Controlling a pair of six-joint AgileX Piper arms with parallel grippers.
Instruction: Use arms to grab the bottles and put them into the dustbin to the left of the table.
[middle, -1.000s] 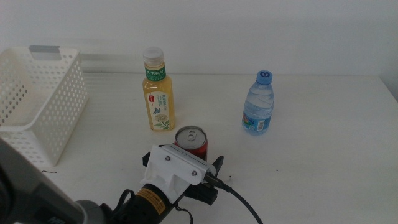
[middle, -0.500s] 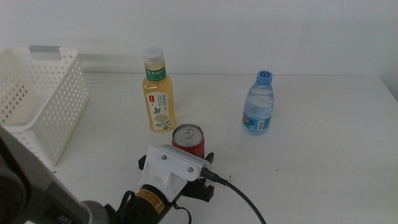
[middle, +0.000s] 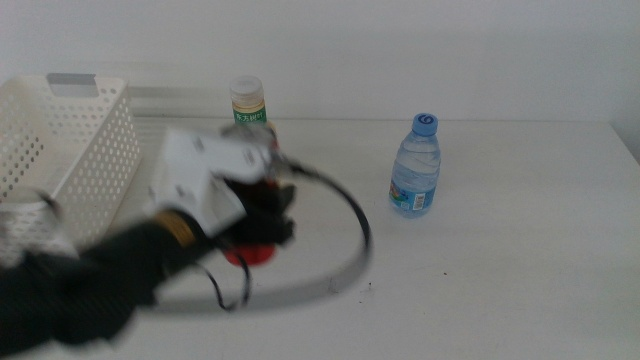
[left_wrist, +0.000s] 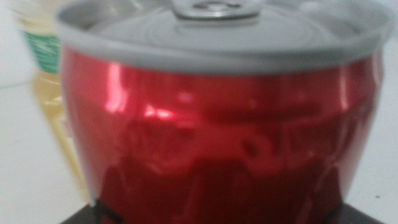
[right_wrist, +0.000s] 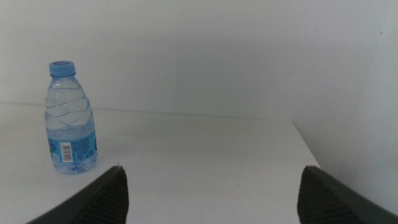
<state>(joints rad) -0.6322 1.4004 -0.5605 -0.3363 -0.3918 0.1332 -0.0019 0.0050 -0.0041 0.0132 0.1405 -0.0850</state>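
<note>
My left gripper (middle: 258, 222), a blurred white and black block, hangs above the table (middle: 500, 290) and is shut on the red soda can (middle: 248, 252). In the left wrist view the can (left_wrist: 217, 137) fills the picture, upright between the jaws. The yellow tea bottle (middle: 246, 100) (left_wrist: 46, 81) stands right behind the gripper, mostly hidden by it; its side also shows past the can. At the right stands the clear water bottle (middle: 415, 170) with a blue cap. My right gripper (right_wrist: 211, 196) is open, apart from the water bottle (right_wrist: 70, 121), and is out of the middle view.
The white perforated dustbin (middle: 70, 150) sits at the table's left end, close to the left arm. A black cable (middle: 340, 260) loops from the left gripper down over the table. The table's right edge (right_wrist: 305, 149) lies past the water bottle.
The left gripper has risen from the front of the table with the can and swung left and back, toward the dustbin. The can no longer stands on the table. Both bottles have stayed put.
</note>
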